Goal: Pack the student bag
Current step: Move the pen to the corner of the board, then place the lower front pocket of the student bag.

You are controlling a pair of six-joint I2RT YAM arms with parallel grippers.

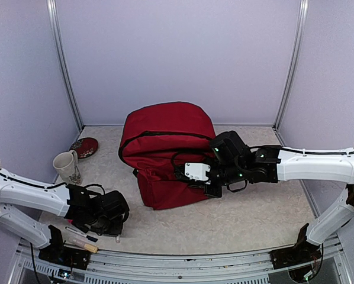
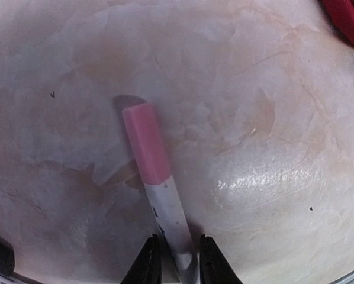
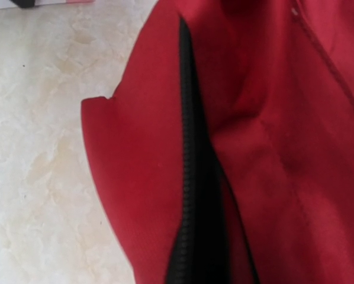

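The student bag (image 1: 165, 151) is a large dark red backpack standing at the middle back of the table. In the right wrist view its red fabric (image 3: 272, 118) fills the middle and right of the frame, with a black zipper line (image 3: 192, 177) gaping a little. My right gripper (image 1: 208, 184) presses against the bag's front; its fingers do not show. My left gripper (image 1: 109, 223) is low over the table at the near left. In the left wrist view it (image 2: 178, 260) is part open around the end of a white pen with a pink cap (image 2: 147, 145), lying on the table.
A beige mug (image 1: 66, 165) and a dark red saucer (image 1: 84, 147) stand at the left, near the wall. A highlighter with a pale orange cap and a small white item (image 1: 118, 239) lie by the left gripper, near the front edge.
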